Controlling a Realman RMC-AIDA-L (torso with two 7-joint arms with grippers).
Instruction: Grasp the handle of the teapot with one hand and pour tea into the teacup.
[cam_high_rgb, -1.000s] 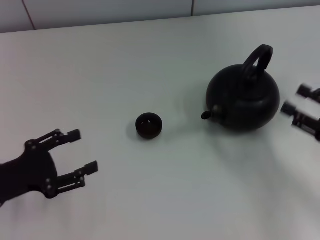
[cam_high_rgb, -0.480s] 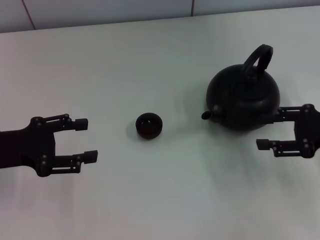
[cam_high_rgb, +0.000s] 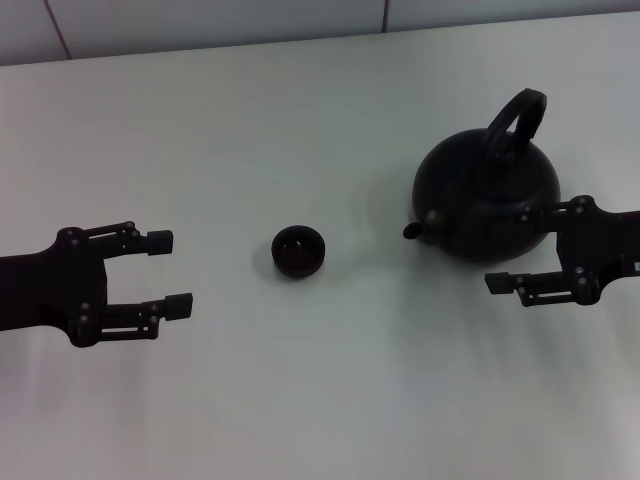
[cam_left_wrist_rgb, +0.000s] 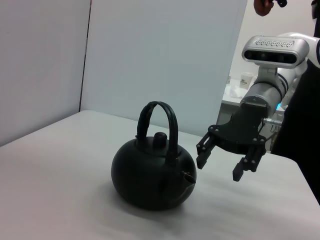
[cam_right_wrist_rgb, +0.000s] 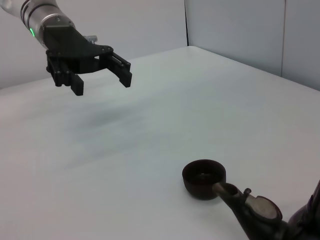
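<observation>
Both grippers spread, holding nothing: left gripper (cam_high_rgb: 165, 272) well left of teacup (cam_high_rgb: 298, 250); right gripper (cam_high_rgb: 515, 250) just beside teapot (cam_high_rgb: 487, 196), below handle (cam_high_rgb: 517, 122). Teacup near spout.

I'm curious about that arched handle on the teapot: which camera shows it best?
The left wrist view: the handle arches side-on over the lid. The head view shows it foreshortened from above; the right wrist view misses it.

A plain white tabletop (cam_high_rgb: 300, 400) carries a large round matte black teapot (cam_high_rgb: 487, 200) and, left of its spout, a small dark handleless teacup (cam_high_rgb: 298, 251).
</observation>
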